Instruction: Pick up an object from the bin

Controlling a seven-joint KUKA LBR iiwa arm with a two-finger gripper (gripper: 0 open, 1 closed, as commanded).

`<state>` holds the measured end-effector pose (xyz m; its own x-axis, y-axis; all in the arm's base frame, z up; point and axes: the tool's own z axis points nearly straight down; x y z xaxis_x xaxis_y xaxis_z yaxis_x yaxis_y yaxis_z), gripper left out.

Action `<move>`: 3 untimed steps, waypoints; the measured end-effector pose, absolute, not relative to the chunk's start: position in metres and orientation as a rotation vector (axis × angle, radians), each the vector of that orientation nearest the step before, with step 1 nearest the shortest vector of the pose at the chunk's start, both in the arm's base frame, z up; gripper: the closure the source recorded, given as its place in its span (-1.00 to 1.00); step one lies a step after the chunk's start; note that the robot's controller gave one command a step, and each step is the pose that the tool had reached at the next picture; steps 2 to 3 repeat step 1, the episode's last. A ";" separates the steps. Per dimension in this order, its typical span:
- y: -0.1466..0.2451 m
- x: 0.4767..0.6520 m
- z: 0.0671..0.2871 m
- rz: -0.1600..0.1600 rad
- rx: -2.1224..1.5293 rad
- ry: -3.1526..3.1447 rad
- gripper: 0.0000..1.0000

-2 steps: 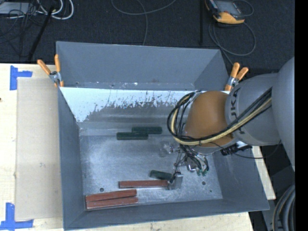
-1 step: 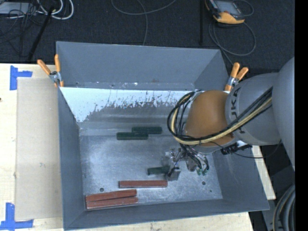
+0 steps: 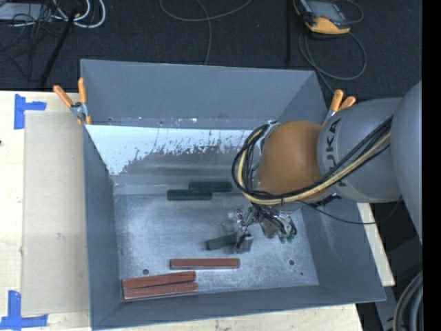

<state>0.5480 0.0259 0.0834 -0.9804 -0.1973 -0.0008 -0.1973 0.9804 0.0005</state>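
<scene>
My gripper (image 3: pixel 242 236) is low in the bin's right half, under the orange wrist cover. Its fingertips sit at the right end of a small dark grey-green block (image 3: pixel 222 242) that lies on the bin floor. The fingers stand on either side of that end, but whether they press on it cannot be made out. A reddish-brown flat bar (image 3: pixel 204 263) lies just in front of the block.
Two dark green bars (image 3: pixel 198 191) lie side by side near the back wall. Two more reddish-brown bars (image 3: pixel 160 285) lie side by side at the front left corner. The arm and its cables cover the bin's right side.
</scene>
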 end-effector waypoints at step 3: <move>0.010 0.582 0.294 -0.002 -0.330 3.114 1.00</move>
